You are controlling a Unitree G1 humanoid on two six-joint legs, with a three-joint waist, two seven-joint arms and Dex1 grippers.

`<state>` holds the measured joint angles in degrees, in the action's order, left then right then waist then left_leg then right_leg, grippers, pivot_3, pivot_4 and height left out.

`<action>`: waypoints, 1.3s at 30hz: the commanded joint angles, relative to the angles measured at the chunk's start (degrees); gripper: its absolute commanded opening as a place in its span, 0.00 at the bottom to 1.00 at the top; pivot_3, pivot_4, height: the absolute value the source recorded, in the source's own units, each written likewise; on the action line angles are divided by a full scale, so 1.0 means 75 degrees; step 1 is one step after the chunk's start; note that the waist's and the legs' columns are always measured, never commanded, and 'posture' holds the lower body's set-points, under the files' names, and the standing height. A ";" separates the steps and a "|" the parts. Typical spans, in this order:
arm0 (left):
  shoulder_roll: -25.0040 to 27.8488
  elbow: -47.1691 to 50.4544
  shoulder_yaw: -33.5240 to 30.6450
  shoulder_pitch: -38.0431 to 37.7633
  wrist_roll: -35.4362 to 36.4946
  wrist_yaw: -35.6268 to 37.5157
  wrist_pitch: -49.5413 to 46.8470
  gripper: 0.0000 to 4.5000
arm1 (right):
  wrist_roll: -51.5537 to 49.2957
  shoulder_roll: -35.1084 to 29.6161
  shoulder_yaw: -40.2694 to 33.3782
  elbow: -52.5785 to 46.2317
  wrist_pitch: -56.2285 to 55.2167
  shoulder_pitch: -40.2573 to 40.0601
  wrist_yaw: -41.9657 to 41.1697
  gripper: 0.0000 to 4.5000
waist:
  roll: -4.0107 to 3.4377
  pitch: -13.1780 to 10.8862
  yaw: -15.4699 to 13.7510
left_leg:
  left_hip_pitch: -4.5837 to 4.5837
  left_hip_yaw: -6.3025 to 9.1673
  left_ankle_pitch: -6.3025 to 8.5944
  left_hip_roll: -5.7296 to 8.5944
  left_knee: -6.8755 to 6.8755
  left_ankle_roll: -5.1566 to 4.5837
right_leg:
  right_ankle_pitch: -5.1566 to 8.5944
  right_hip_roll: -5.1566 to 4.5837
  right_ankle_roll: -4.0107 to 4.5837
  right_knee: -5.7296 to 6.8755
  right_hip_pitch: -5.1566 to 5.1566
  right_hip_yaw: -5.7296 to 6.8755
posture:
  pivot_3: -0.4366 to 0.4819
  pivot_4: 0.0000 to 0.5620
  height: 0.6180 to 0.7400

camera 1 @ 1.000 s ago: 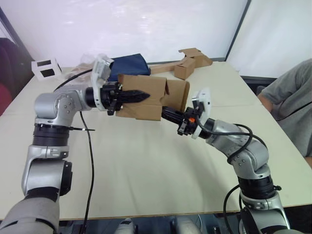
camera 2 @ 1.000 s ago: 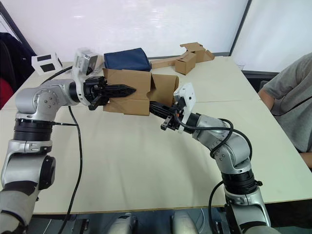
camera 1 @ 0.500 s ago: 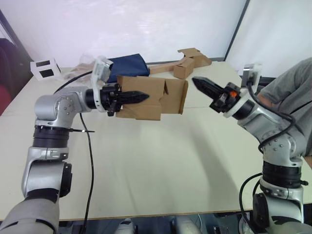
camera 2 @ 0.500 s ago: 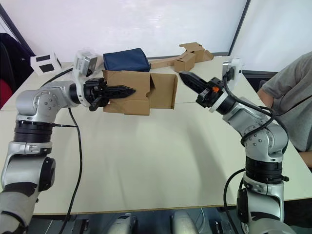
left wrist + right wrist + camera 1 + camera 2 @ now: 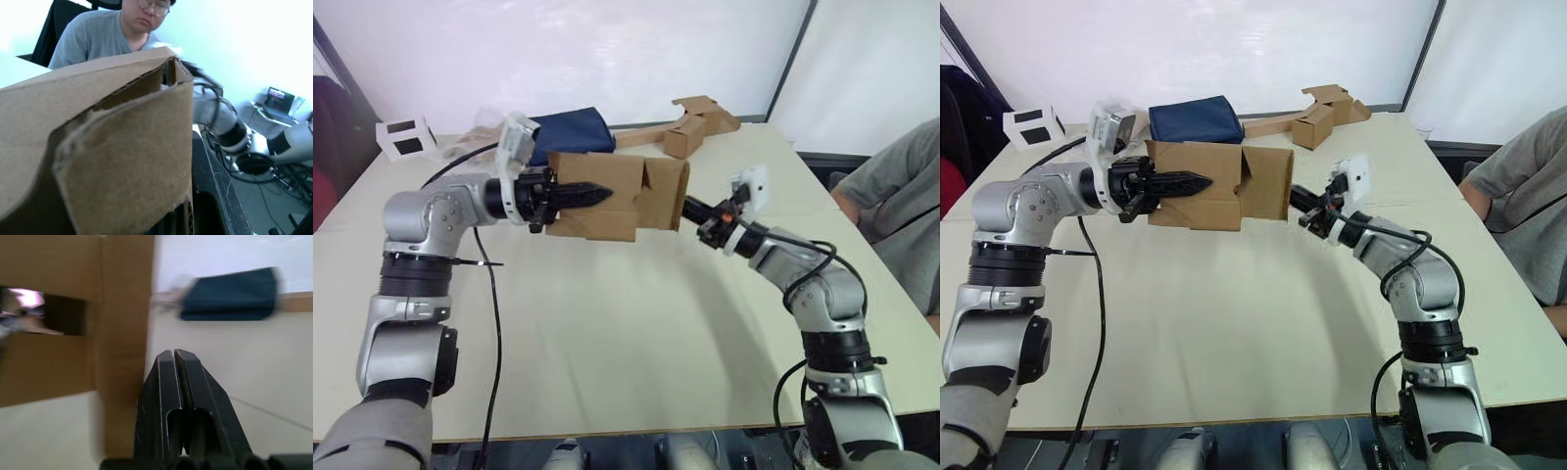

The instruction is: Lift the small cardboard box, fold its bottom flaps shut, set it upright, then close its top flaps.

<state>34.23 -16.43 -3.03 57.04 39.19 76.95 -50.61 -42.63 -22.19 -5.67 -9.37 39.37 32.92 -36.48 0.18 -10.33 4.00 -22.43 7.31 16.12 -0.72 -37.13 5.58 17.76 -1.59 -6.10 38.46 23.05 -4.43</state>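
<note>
Your left gripper (image 5: 592,193) clamps the small cardboard box (image 5: 607,196) aloft over the table (image 5: 607,323); your right gripper (image 5: 1299,198), fingers pressed together, nudges the bottom flaps (image 5: 668,195), not fully folded. Upright placement and top flaps remain.

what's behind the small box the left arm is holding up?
Behind the small cardboard box a navy bag lies on the table; the box covers the bag's near edge.

A dark navy fabric pouch (image 5: 1194,119) lies on the pale tabletop (image 5: 1234,323). A brown cardboard box joined to a long strip (image 5: 1316,116) sits farther back. A small white cube (image 5: 1033,126) rests at the far left corner. A person in grey (image 5: 1528,186) sits right.
</note>
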 commanded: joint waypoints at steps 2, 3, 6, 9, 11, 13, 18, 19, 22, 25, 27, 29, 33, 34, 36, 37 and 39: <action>0.0090 0.0029 -0.0132 0.0115 0.0019 0.0002 0.0154 0.00 | -0.1160 0.0188 -0.0470 -0.0898 0.0529 -0.0105 0.0133 0.00 | 0.0000 0.0000 0.0002 | 0.0001 0.0001 0.0002 0.0000 0.0000 -0.0003 | 0.0000 0.0001 0.0000 0.0004 0.0000 0.0000 | 0.48 0.27 1.00; 0.0083 0.0017 -0.0125 0.0116 0.0017 0.0004 0.0157 0.00 | -0.1290 0.0250 -0.0492 -0.0961 0.0594 -0.0121 0.0201 0.00 | 0.0000 0.0000 0.0002 | 0.0001 0.0001 0.0003 0.0000 0.0001 -0.0006 | 0.0000 0.0001 0.0000 0.0004 0.0001 0.0000 | 0.48 0.27 1.00; 0.0047 -0.0018 -0.0103 0.0129 0.0005 0.0001 0.0173 0.00 | -0.1567 0.0459 -0.0502 -0.1056 0.0709 -0.0154 0.0427 0.00 | 0.0000 0.0000 0.0006 | 0.0001 0.0002 0.0007 0.0000 0.0002 -0.0012 | 0.0000 0.0002 0.0000 0.0003 0.0001 0.0000 | 0.48 0.27 1.00; 0.0014 -0.0058 -0.0089 0.0164 -0.0007 -0.0007 0.0184 0.00 | -0.1732 0.0629 -0.0496 -0.1047 0.0737 -0.0216 0.0567 0.00 | 0.0000 0.0000 0.0007 | 0.0001 0.0001 0.0007 0.0000 0.0002 -0.0012 | 0.0000 0.0002 0.0000 0.0004 0.0003 0.0000 | 0.48 0.27 1.00; 0.0003 -0.0071 -0.0091 0.0181 -0.0007 -0.0011 0.0182 0.00 | -0.1986 0.0775 -0.0596 -0.1005 0.0781 -0.0257 0.0681 0.00 | 0.0000 0.0000 0.0003 | 0.0001 0.0001 0.0007 0.0000 0.0002 -0.0012 | 0.0000 0.0002 0.0000 0.0004 0.0003 0.0000 | 0.48 0.27 1.00; 0.0002 -0.0094 -0.0102 0.0197 -0.0003 -0.0010 0.0180 0.00 | -0.2236 0.0906 -0.0676 -0.0981 0.0836 -0.0317 0.0786 0.11 | 0.0000 0.0000 0.0001 | 0.0001 0.0001 0.0007 0.0000 0.0002 -0.0012 | 0.0000 0.0002 0.0000 0.0004 0.0003 0.0000 | 0.48 0.27 1.00; -0.0004 -0.0130 -0.0162 0.0217 0.0022 -0.0055 0.0152 0.00 | -0.2902 0.1487 -0.0708 -0.0946 0.0933 -0.0805 0.1173 0.53 | 0.0000 0.0000 0.0008 | 0.0002 0.0002 0.0006 -0.0002 0.0002 -0.0012 | 0.0000 0.0004 0.0000 0.0005 0.0003 0.0000 | 0.48 0.27 1.00; -0.0003 -0.0119 -0.0174 0.0208 0.0035 -0.0068 0.0132 0.00 | -0.3183 0.1651 -0.0757 -0.0909 0.0982 -0.0912 0.1296 0.53 | 0.0000 0.0000 0.0009 | 0.0002 0.0002 0.0006 -0.0002 0.0004 -0.0012 | 0.0000 0.0004 0.0000 0.0006 0.0003 0.0000 | 0.48 0.27 1.00; 0.0000 -0.0119 -0.0174 0.0191 0.0046 -0.0081 0.0114 0.00 | -0.3530 0.1873 -0.0812 -0.0847 0.1014 -0.1070 0.1484 0.53 | -0.0001 0.0000 0.0010 | 0.0002 0.0002 0.0006 -0.0001 0.0003 -0.0011 | 0.0000 0.0002 0.0000 0.0008 0.0005 -0.0001 | 0.48 0.27 1.00; 0.0003 -0.0119 -0.0165 0.0181 0.0047 -0.0089 0.0107 0.00 | -0.3838 0.2131 -0.0816 -0.0795 0.0995 -0.1262 0.1698 0.53 | -0.0001 0.0000 0.0004 | 0.0002 0.0003 0.0006 -0.0001 0.0003 -0.0012 | 0.0000 0.0003 0.0000 0.0011 0.0005 0.0000 | 0.48 0.27 1.00; 0.0011 -0.0109 -0.0173 0.0178 0.0057 -0.0099 0.0090 0.00 | -0.3925 0.2223 -0.0780 -0.0785 0.0986 -0.1366 0.1783 0.53 | -0.0001 0.0000 0.0006 | 0.0002 0.0003 0.0006 -0.0001 0.0004 -0.0012 | 0.0000 0.0003 0.0000 0.0010 0.0005 0.0000 | 0.48 0.27 1.00; 0.0015 -0.0094 -0.0178 0.0169 0.0065 -0.0108 0.0080 0.00 | -0.3963 0.2273 -0.0737 -0.0787 0.0978 -0.1453 0.1839 0.53 | -0.0001 -0.0001 0.0007 | 0.0002 0.0003 0.0007 -0.0001 0.0004 -0.0012 | 0.0000 0.0003 0.0000 0.0010 0.0005 0.0000 | 0.48 0.27 1.00; 0.0016 -0.0051 -0.0194 0.0144 0.0091 -0.0136 0.0048 0.00 | -0.3815 0.2363 -0.0665 -0.0726 0.0856 -0.1672 0.1903 0.37 | -0.0001 -0.0001 0.0008 | 0.0002 0.0003 0.0010 -0.0001 0.0004 -0.0018 | 0.0000 0.0004 0.0000 0.0010 0.0006 0.0000 | 0.48 0.27 1.00; 0.0014 -0.0050 -0.0194 0.0142 0.0092 -0.0140 0.0047 0.00 | -0.3791 0.2369 -0.0662 -0.0700 0.0830 -0.1693 0.1902 0.27 | -0.0001 -0.0001 0.0008 | 0.0002 0.0003 0.0010 -0.0001 0.0004 -0.0018 | 0.0000 0.0004 0.0000 0.0010 0.0006 0.0000 | 0.48 0.27 1.00; 0.0012 -0.0044 -0.0196 0.0136 0.0097 -0.0146 0.0043 0.00 | -0.3769 0.2372 -0.0648 -0.0667 0.0793 -0.1722 0.1899 0.09 | -0.0001 -0.0001 0.0008 | 0.0002 0.0003 0.0010 -0.0001 0.0004 -0.0018 | 0.0000 0.0004 0.0000 0.0010 0.0006 0.0000 | 0.48 0.27 1.00; 0.0009 -0.0049 -0.0194 0.0138 0.0096 -0.0149 0.0045 0.00 | -0.3754 0.2366 -0.0635 -0.0645 0.0772 -0.1727 0.1896 0.03 | -0.0001 -0.0001 0.0008 | 0.0002 0.0003 0.0010 -0.0001 0.0004 -0.0019 | 0.0000 0.0004 0.0000 0.0010 0.0006 0.0000 | 0.48 0.27 1.00; 0.0004 -0.0053 -0.0194 0.0142 0.0098 -0.0158 0.0046 0.00 | -0.3733 0.2361 -0.0613 -0.0625 0.0723 -0.1739 0.1904 0.03 | -0.0001 -0.0001 0.0009 | 0.0002 0.0003 0.0011 -0.0001 0.0004 -0.0019 | 0.0000 0.0004 0.0000 0.0010 0.0006 0.0000 | 0.48 0.27 1.00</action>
<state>33.76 -17.90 -3.03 57.06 38.99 75.65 -50.60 -70.36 -4.85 -10.51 -13.23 45.60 19.62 -22.02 0.17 -10.34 4.07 -22.41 7.34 16.20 -0.73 -37.10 5.44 17.77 -1.56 -6.10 38.54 23.10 -4.43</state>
